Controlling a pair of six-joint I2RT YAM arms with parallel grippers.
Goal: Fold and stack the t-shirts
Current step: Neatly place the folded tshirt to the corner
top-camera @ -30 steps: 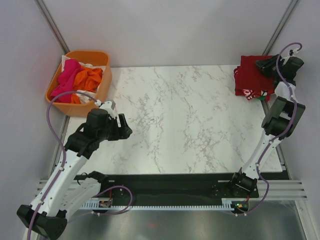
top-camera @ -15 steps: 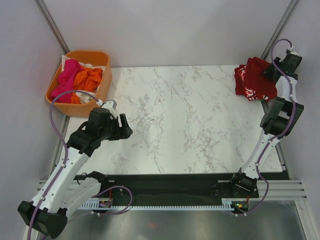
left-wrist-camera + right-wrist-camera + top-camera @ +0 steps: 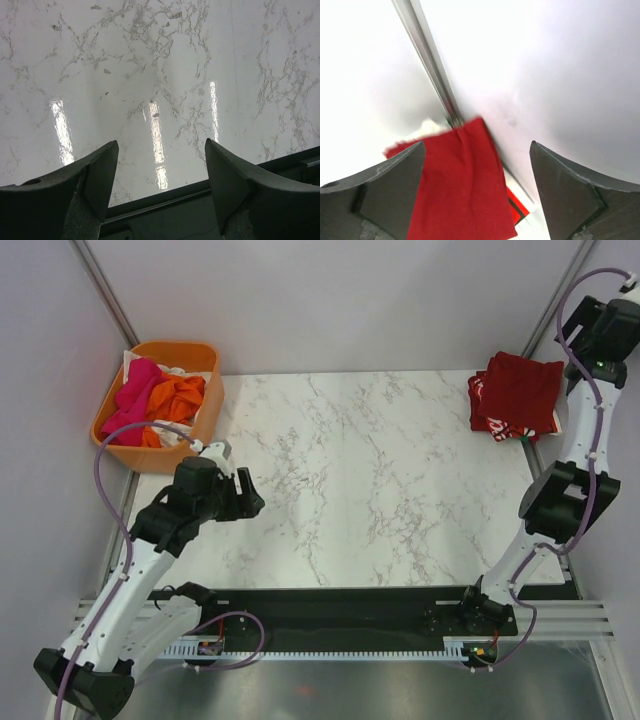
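A folded dark-red t-shirt point(image 3: 520, 390) lies on top of a bright red one with white print point(image 3: 497, 426) at the table's far right corner. My right gripper point(image 3: 598, 332) hangs open above and to the right of this stack, touching nothing. In the right wrist view its fingers frame the dark-red t-shirt point(image 3: 460, 190), with the bright red one point(image 3: 516, 212) peeking out below. My left gripper point(image 3: 250, 502) stands open over bare marble at the left, and the left wrist view shows nothing between the left gripper point(image 3: 160, 145) fingers. Pink point(image 3: 135, 395) and orange point(image 3: 180, 395) t-shirts lie crumpled in the tub.
The orange plastic tub point(image 3: 207, 358) sits on the table's far left corner. Grey enclosure walls with metal posts point(image 3: 555, 300) close in the back and sides, near the right arm. A black rail point(image 3: 340, 602) runs along the marble table's point(image 3: 360, 470) near edge.
My right gripper has opened, let go of the dark-red t-shirt and risen up and to the right. The shirt now rests flat on the stack. The left arm has barely moved.
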